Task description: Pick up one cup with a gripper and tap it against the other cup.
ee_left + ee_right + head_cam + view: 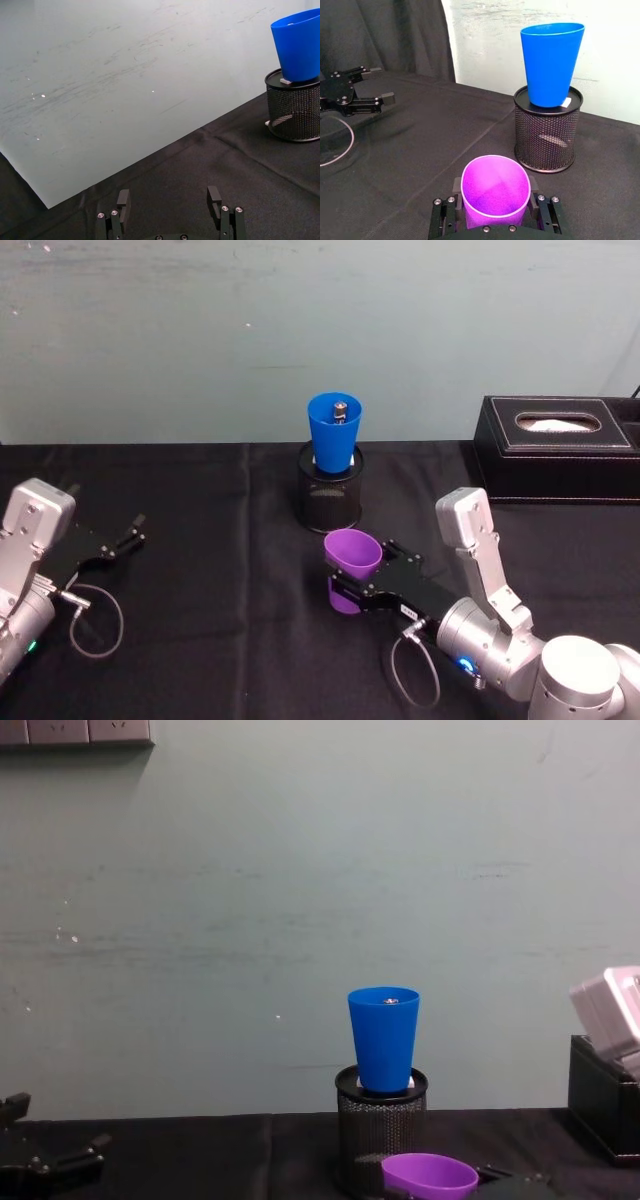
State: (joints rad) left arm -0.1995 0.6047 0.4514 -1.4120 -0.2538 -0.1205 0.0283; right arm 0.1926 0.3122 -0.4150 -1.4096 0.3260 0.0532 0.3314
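The purple cup [352, 555] [495, 192] [430, 1175] sits between the fingers of my right gripper [350, 592] [495, 202], which is shut on its lower body. It is held low over the black cloth, rim up and slightly tilted. The blue cup [334, 435] [551, 62] [383, 1038] stands upright on top of a black mesh holder [331, 502] [546, 135] just beyond the purple cup, with a gap between them. My left gripper [128, 535] [167, 197] rests open at the far left of the table.
A black tissue box [555, 445] [605, 1095] stands at the back right. A pale wall rises right behind the table. Black cloth [220, 620] covers the table between the two arms. A loose cable [95, 620] loops beside the left arm.
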